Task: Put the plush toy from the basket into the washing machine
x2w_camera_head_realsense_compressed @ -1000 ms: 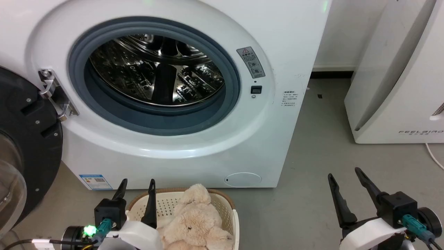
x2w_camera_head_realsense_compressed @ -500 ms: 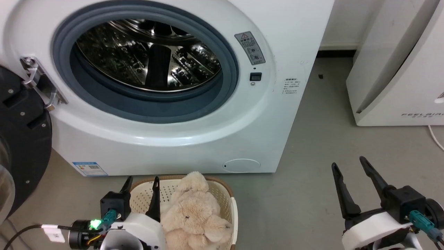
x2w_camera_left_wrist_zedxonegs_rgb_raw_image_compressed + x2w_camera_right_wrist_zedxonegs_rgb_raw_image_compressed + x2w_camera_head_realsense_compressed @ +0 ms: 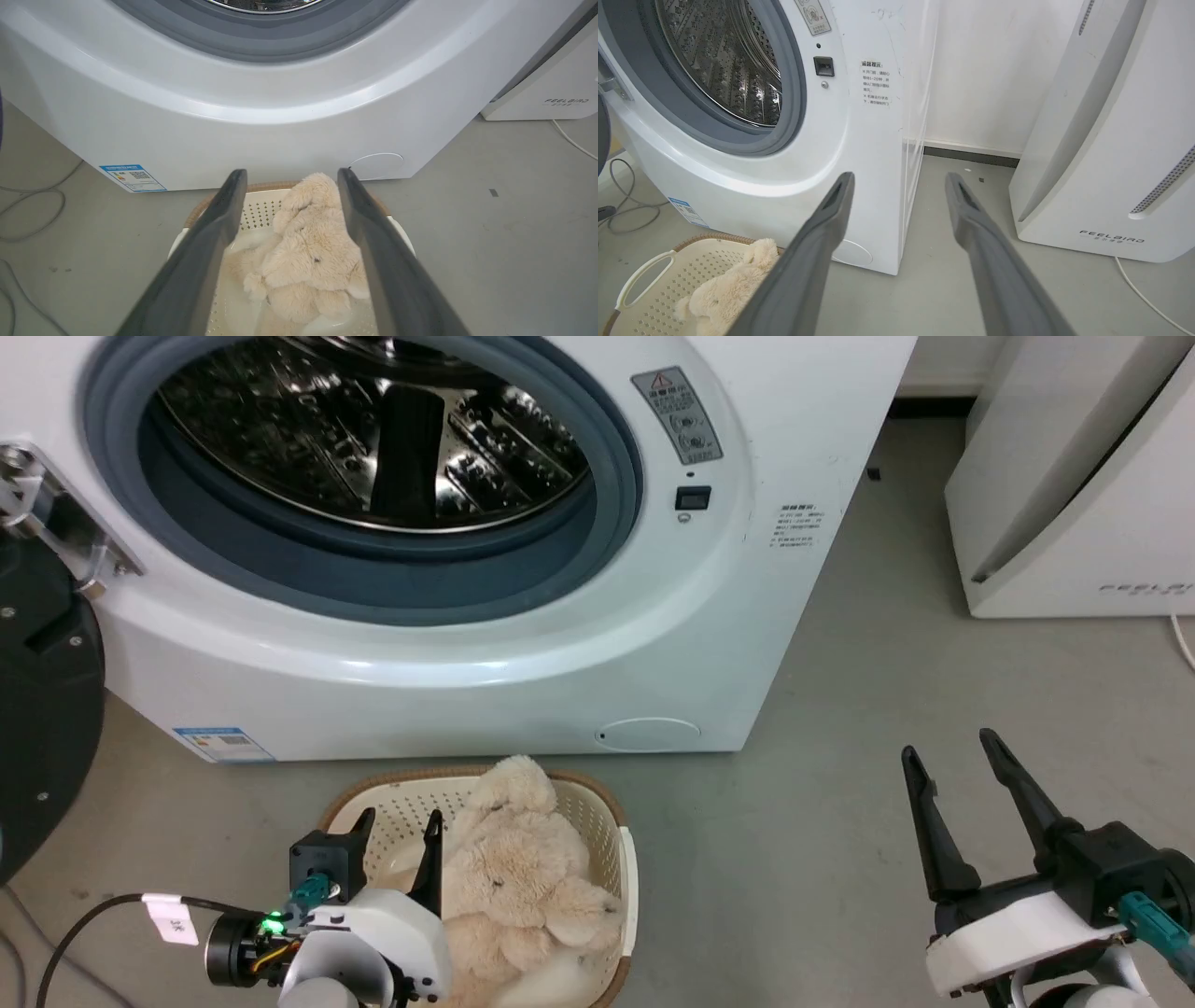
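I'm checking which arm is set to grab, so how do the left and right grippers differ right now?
The left gripper hangs over the basket; the right gripper hangs over bare floor, apart from it. In the wrist views, the left gripper's fingers frame the plush toy, the right gripper's frame floor beside the washing machine. Both are open and empty.

The washing machine [image 3: 523, 653] gapes open beyond the basket [image 3: 397, 803], its door [image 3: 42, 709] swung aside.

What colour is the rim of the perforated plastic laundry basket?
Brown, woven-look, topping the cream perforated plastic laundry basket; clearest in the head view.
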Robot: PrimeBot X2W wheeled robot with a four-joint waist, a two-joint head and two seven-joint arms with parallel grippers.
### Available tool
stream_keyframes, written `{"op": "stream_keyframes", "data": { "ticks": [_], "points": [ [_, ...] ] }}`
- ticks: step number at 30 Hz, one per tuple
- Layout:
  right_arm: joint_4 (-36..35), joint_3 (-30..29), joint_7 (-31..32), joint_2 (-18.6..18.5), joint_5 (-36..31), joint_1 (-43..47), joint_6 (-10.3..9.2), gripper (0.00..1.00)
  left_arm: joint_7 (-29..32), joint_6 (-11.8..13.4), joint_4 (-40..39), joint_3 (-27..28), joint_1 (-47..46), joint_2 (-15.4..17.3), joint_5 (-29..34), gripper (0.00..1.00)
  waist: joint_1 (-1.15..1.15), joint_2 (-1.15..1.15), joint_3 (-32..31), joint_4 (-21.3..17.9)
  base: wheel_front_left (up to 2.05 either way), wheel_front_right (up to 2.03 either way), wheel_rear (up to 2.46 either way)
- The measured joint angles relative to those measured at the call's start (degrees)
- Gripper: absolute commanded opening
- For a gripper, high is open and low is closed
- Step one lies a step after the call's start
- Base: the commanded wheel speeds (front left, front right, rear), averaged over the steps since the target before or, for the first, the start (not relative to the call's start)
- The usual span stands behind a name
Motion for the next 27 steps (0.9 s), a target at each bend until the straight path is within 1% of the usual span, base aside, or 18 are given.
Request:
{"op": "stream_keyframes", "data": {
  "ticks": [12, 22, 24, 27],
  "points": [
    [-0.7, -0.4, -1.4, 0.0, 0.0, -0.8, 0.0, 1.0, -1.4, -1.0, 10.0, -1.0, -5.2, 0.9, -1.7, 1.0, 0.0, 0.0, 4.6, -0.6, 0.0, 0.0, 0.0],
    [-2.0, -0.9, -2.5, 0.0, 0.0, -1.8, 0.0, 1.0, -1.4, -2.0, 17.1, -2.6, -9.8, 1.8, -3.3, 1.0, 0.0, 0.0, 9.2, -1.2, 0.0, 0.0, 0.0],
    [-2.3, -1.1, -2.6, 0.0, 0.0, -1.9, 0.0, 1.0, -1.2, -2.2, 18.4, -3.2, -10.9, 2.2, -3.3, 1.0, 0.0, 0.0, 10.3, -1.3, 0.0, 0.0, 0.0],
    [-2.7, -1.3, -3.1, 0.0, 0.0, -2.0, 0.0, 1.0, -1.2, -2.5, 20.2, -5.7, -12.7, 3.2, -1.8, 1.0, 0.0, 0.0, 12.0, -1.4, 0.0, 0.0, 0.0]
  ]
}}
